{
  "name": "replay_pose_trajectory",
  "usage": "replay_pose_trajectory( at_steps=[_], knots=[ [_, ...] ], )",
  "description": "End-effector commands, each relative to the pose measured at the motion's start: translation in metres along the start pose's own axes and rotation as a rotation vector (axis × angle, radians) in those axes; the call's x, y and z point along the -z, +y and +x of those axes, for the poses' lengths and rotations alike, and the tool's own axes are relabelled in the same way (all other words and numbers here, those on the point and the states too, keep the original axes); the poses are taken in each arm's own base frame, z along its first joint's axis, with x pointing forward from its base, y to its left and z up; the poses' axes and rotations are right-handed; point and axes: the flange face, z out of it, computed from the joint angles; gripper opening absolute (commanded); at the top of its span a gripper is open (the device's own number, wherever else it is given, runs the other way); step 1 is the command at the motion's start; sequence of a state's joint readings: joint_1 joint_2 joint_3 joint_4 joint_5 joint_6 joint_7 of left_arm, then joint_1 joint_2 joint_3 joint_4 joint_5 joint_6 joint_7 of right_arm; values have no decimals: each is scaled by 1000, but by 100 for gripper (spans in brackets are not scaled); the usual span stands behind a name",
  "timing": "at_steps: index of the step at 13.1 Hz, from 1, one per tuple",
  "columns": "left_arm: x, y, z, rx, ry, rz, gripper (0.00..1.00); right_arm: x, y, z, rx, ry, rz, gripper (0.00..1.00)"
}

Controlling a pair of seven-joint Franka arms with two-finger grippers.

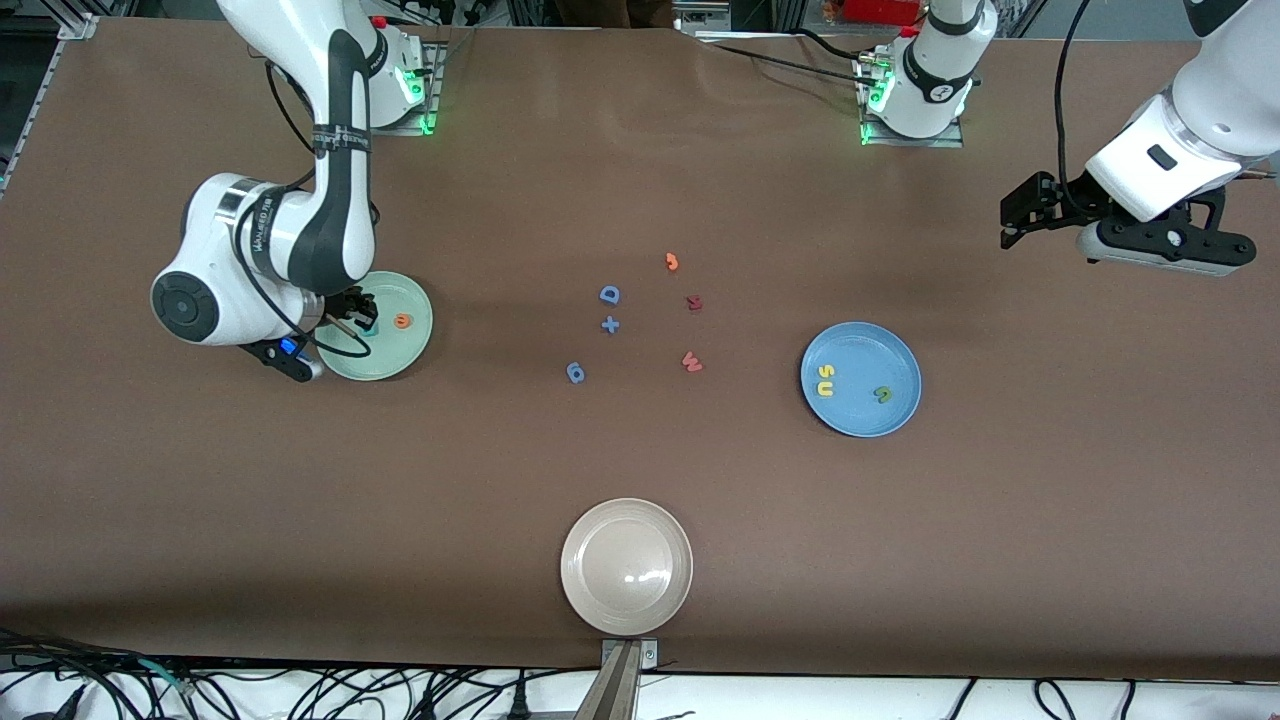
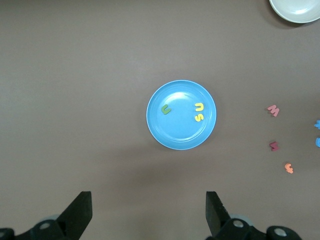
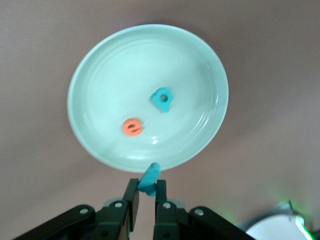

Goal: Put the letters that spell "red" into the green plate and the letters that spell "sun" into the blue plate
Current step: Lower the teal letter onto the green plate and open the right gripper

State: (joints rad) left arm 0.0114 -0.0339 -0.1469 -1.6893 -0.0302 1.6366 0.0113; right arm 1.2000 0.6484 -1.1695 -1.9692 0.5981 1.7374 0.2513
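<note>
Teal "r" [image 3: 149,178] sits pinched between the closed fingers of my right gripper [image 3: 145,196], which hangs over the rim of the green plate [image 3: 100,65]. In that plate lie the orange "e" [image 3: 132,127] and the teal-green "d" [image 3: 162,99]. My left gripper [image 2: 148,212] waits with jaws spread wide and empty, high over the table near the blue plate [image 2: 175,135], where the yellow "s" [image 2: 198,117], yellow "u" [image 2: 199,106] and green "n" [image 2: 166,108] lie.
</note>
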Motion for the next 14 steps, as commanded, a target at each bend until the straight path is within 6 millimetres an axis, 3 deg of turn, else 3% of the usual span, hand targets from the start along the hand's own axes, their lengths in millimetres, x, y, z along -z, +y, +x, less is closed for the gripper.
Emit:
replay_pose_trajectory(
  at_steps=[1, 4, 7, 14],
  knots=[
    [0, 3, 1, 4, -7, -1, 100, -32, 16, -15, 43, 50, 8, 9],
    [1, 3, 0, 1, -12, 2, 100, -63, 32, -11, 45, 52, 78, 10],
    [-2, 1, 3, 5, -15, 2, 100, -75, 40, -7, 57, 72, 60, 10],
    [-2, -1, 5, 1, -12, 27, 100, -112, 19, -6, 51, 111, 61, 16]
  ],
)
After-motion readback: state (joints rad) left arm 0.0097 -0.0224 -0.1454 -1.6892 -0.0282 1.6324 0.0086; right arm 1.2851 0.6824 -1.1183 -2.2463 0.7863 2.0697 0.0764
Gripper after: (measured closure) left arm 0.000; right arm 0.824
